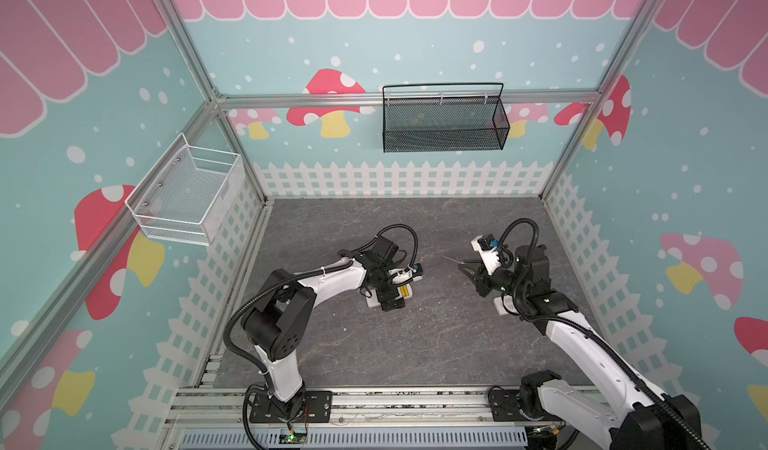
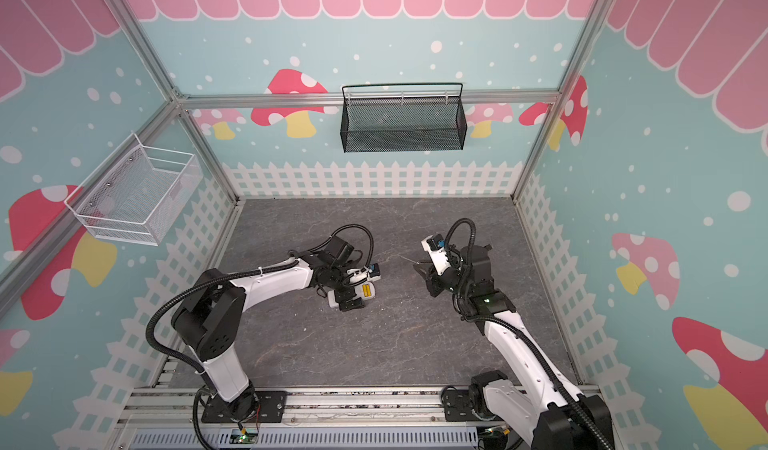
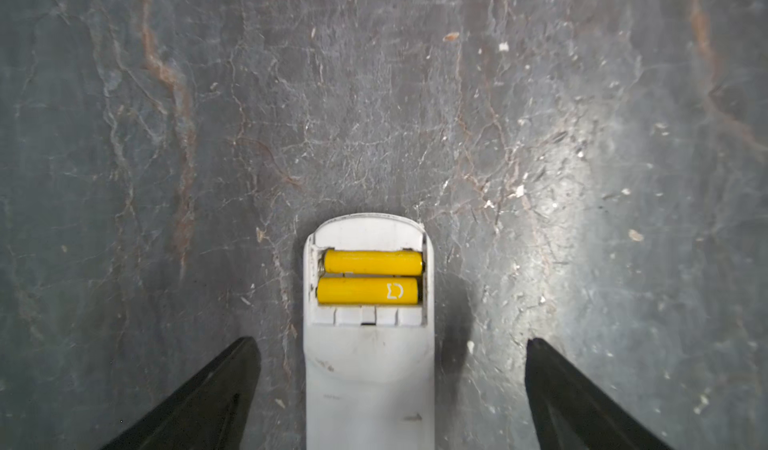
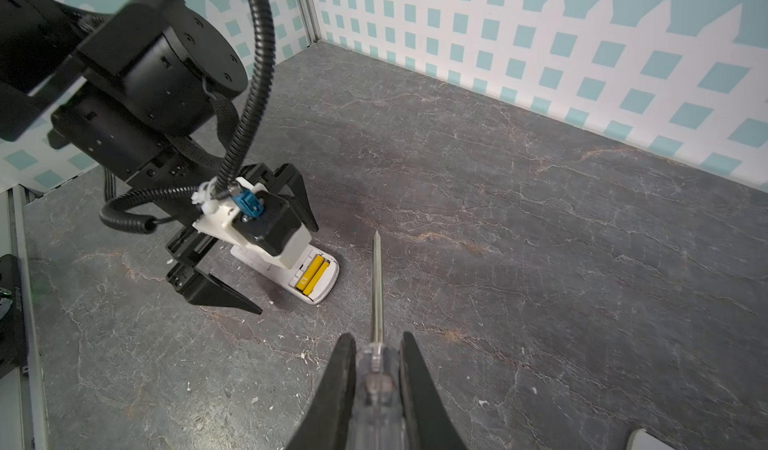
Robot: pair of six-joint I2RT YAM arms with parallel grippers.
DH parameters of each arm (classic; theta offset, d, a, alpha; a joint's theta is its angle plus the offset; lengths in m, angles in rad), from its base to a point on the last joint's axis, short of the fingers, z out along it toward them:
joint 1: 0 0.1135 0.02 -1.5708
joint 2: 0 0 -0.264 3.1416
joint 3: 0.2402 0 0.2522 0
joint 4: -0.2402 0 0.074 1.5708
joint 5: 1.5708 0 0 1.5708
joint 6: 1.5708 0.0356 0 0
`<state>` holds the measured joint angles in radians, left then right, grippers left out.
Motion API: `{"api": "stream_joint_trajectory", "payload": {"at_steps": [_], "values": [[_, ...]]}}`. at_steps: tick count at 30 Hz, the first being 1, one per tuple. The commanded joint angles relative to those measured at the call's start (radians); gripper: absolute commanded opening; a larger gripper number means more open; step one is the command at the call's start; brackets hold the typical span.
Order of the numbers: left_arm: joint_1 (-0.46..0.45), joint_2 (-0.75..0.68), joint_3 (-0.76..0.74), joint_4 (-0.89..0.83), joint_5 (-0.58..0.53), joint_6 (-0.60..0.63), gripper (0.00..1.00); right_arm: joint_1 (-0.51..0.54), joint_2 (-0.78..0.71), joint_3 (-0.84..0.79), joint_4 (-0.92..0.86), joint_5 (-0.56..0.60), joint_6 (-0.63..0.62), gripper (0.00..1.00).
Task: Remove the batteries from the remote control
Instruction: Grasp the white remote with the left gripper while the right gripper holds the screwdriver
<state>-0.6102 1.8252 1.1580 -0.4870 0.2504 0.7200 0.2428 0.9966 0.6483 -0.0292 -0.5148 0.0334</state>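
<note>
Here, two yellow batteries [image 3: 370, 277] lay in the open bay of the remote control [image 3: 370, 385] on the table [image 3: 166, 136], the left gripper [image 3: 391, 339] spread wide astride it. The right gripper [image 4: 377, 334] clamped a screwdriver [image 4: 377, 286] nearby; prying looked next, tip under a battery's end.

You've got two yellow batteries [image 3: 368, 290], one open remote [image 3: 370, 377], one screwdriver [image 4: 377, 286], one white basket [image 1: 174, 207], one black basket [image 1: 444, 132], two robot arms [image 1: 332, 279]
</note>
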Motion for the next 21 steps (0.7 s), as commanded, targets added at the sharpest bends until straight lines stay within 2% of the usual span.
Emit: {"api": "stream_joint_trajectory", "payload": {"at_steps": [1,9,12,17,18,21], "values": [[-0.007,0.043,0.050,0.028,-0.068,0.053,1.00,0.000,0.000,-0.007,0.032,-0.024,-0.015,0.00],[-0.019,0.107,0.108,-0.079,-0.089,0.076,0.97,0.001,0.030,0.008,0.030,-0.030,-0.016,0.00],[-0.028,0.111,0.097,-0.106,-0.083,0.100,0.86,0.001,0.019,-0.010,0.045,-0.024,-0.019,0.00],[-0.058,0.119,0.098,-0.180,-0.080,0.095,0.53,0.001,0.033,0.007,0.025,-0.033,-0.022,0.00],[-0.067,0.111,0.088,-0.186,-0.079,0.092,0.49,0.001,0.029,0.000,0.027,-0.032,-0.026,0.00],[-0.090,0.077,0.041,-0.182,-0.071,0.110,0.48,0.002,0.021,-0.012,0.048,-0.041,-0.016,0.00]]}}
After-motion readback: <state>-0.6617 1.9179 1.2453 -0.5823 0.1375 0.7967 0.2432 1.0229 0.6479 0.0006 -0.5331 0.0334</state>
